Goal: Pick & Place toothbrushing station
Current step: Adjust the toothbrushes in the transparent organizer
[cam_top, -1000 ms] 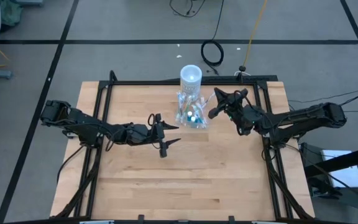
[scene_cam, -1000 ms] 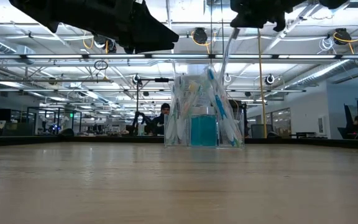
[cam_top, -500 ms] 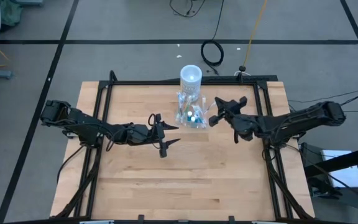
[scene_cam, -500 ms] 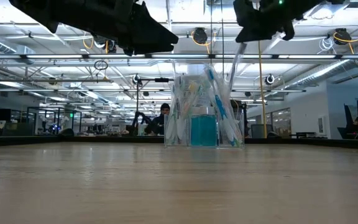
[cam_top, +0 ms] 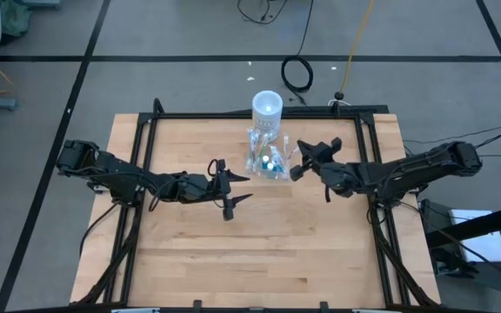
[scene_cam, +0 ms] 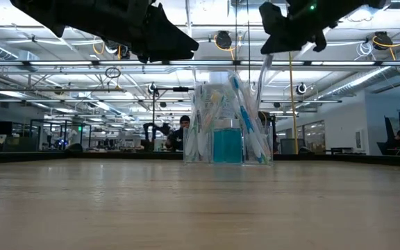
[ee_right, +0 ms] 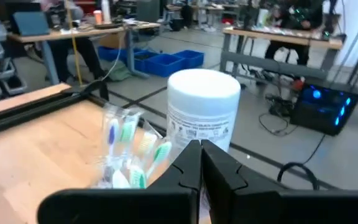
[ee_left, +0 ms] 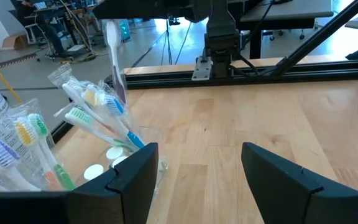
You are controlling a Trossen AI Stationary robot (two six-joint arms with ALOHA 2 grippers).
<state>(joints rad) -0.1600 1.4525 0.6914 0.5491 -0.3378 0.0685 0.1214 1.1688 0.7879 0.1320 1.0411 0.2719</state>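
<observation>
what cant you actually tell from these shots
- Right gripper: shut beside the clear container; in the high view whatever it pinches is too small to see, in the right wrist view its own fingers hide it.
- Tubes: the low view blurs them behind the container wall.
- White cylinder: label unreadable.
</observation>
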